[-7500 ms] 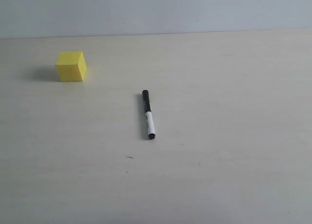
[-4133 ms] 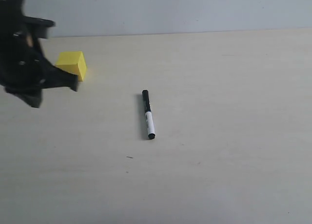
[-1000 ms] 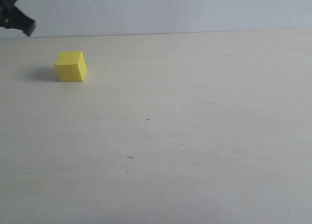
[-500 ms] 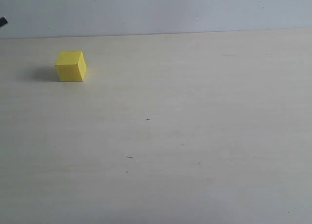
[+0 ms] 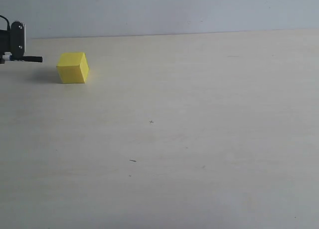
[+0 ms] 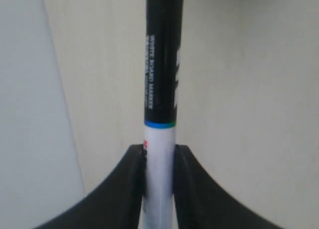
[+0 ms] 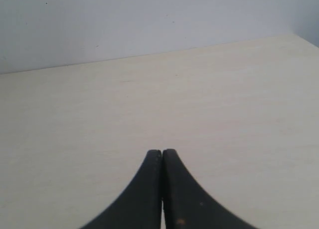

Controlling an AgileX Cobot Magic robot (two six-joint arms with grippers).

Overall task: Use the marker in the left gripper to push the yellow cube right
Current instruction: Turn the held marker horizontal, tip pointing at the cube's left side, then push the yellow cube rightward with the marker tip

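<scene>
The yellow cube (image 5: 73, 68) rests on the pale table at the far left of the exterior view. Just left of it, at the frame's edge, my left gripper (image 5: 11, 53) holds the marker (image 5: 31, 59) level, its black cap pointing at the cube with a small gap between tip and cube. In the left wrist view the left gripper (image 6: 159, 151) is shut on the marker's (image 6: 162, 69) white barrel, the black cap reaching away; the cube is out of that view. My right gripper (image 7: 162, 153) is shut on nothing over bare table.
The pale table (image 5: 199, 114) stretches to the right of the cube, with a grey wall (image 5: 159, 9) behind its far edge. A few tiny dark specks (image 5: 132, 160) mark the tabletop.
My left gripper has come back into the exterior view at the left edge, lower than a second ago, with the marker held level toward the cube. The cube has not moved.
</scene>
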